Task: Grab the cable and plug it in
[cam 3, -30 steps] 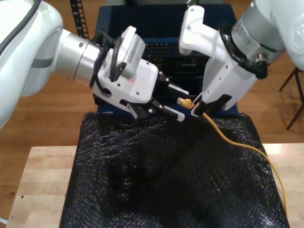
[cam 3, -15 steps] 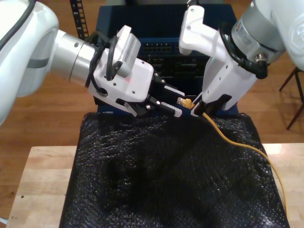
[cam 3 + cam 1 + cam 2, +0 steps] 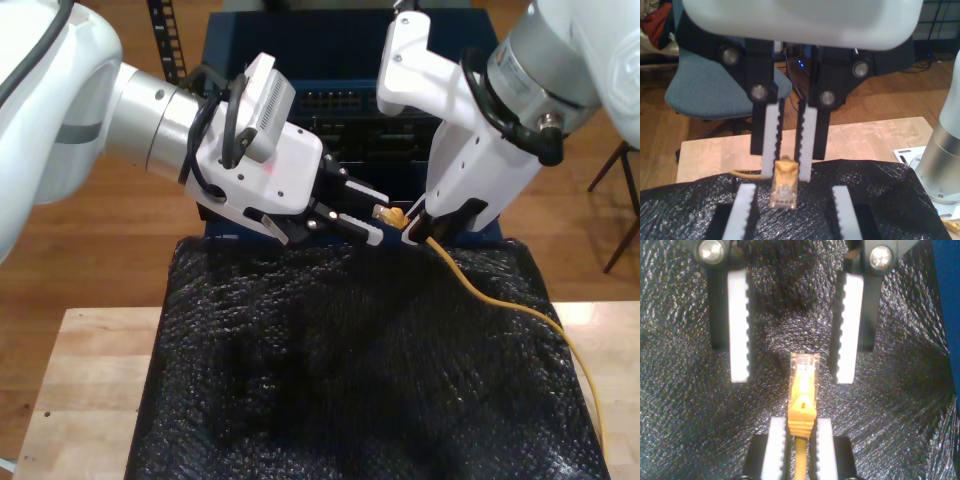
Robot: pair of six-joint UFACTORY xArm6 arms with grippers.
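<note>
One cable clamped by my second tool | my first tool spread

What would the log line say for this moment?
my second gripper: shut on cable | my first gripper: open, plug between jaws

My first claw is partly open, with free room between its fingers for the plug. My second claw, clamped on the cable, blocks the way ahead; the mat lies close below.
</note>
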